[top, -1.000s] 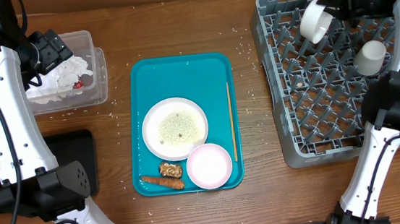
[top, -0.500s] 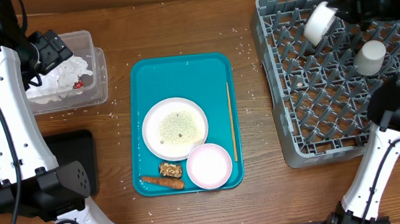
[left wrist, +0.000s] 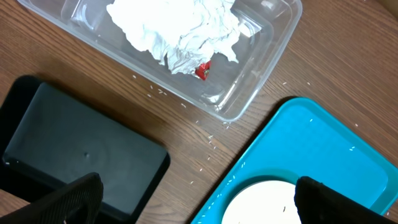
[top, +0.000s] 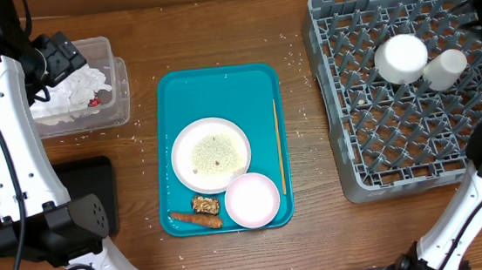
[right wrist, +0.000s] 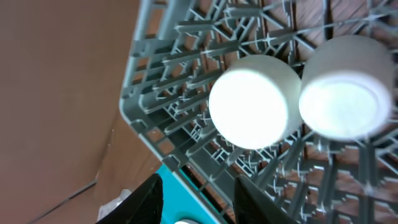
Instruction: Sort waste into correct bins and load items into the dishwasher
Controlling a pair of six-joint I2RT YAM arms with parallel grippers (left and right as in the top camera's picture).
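- The right gripper (right wrist: 198, 198) has its fingers apart with nothing between them.
- The bowl (right wrist: 249, 109) rests on the pegs of the rack (top: 343, 100), ahead of those fingers and clear of them.
- The cup (top: 444, 68) lies just beside the bowl, in the rack too.
- The left gripper (left wrist: 198, 183) is spread wide and empty.
- The tub (left wrist: 249, 93) lies beyond its fingertips, holding the tissue (left wrist: 180, 28) and the red wrapper (left wrist: 203, 70).
- The black tray (left wrist: 81, 149) lies by its left finger.
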